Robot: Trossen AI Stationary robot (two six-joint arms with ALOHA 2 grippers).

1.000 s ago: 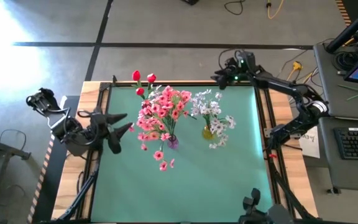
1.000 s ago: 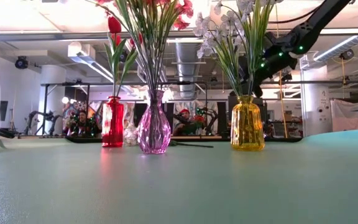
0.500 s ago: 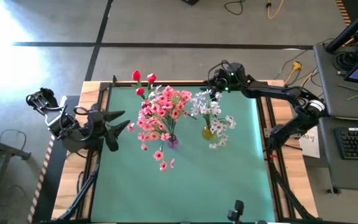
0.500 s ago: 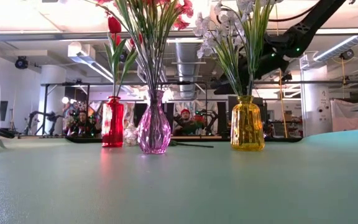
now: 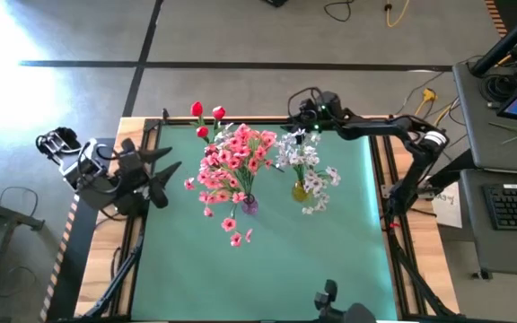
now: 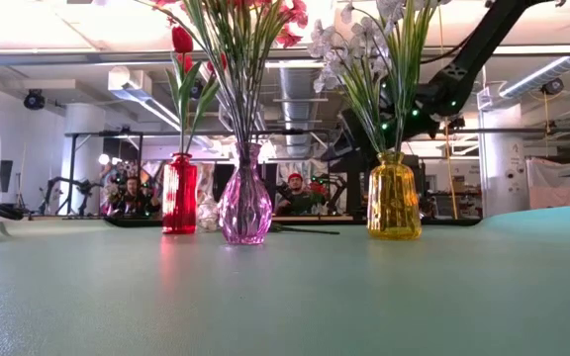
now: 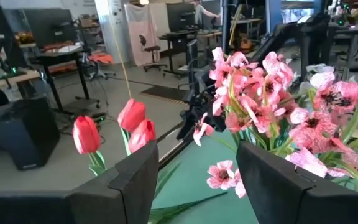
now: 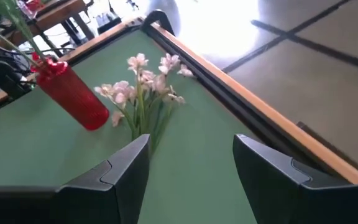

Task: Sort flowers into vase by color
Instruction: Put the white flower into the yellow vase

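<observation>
Three vases stand on the green mat: a red vase (image 6: 179,194) with red tulips (image 7: 126,124), a pink vase (image 6: 244,206) full of pink flowers (image 5: 236,160), and a yellow vase (image 6: 394,198) with white flowers (image 5: 305,161). A loose pale spray (image 8: 145,87) lies flat on the mat beside the red vase (image 8: 70,93), near the far edge. My right gripper (image 5: 293,114) hovers open at the far edge, pointing at that spray from a distance. My left gripper (image 5: 167,170) stands open at the left edge, facing the tulips and pink flowers, holding nothing.
A raised wooden rim with a black rail (image 8: 229,93) runs just behind the loose spray. The near half of the mat (image 5: 267,269) holds nothing but a few hanging pink blossoms (image 5: 236,235). People and equipment show in the room beyond the table.
My right gripper has swung along the far edge toward the table's left and come down, closing on the area behind the white flowers. My left gripper has drawn back slightly toward the left edge and rolled about its own axis. Neither gripper's opening has changed.
</observation>
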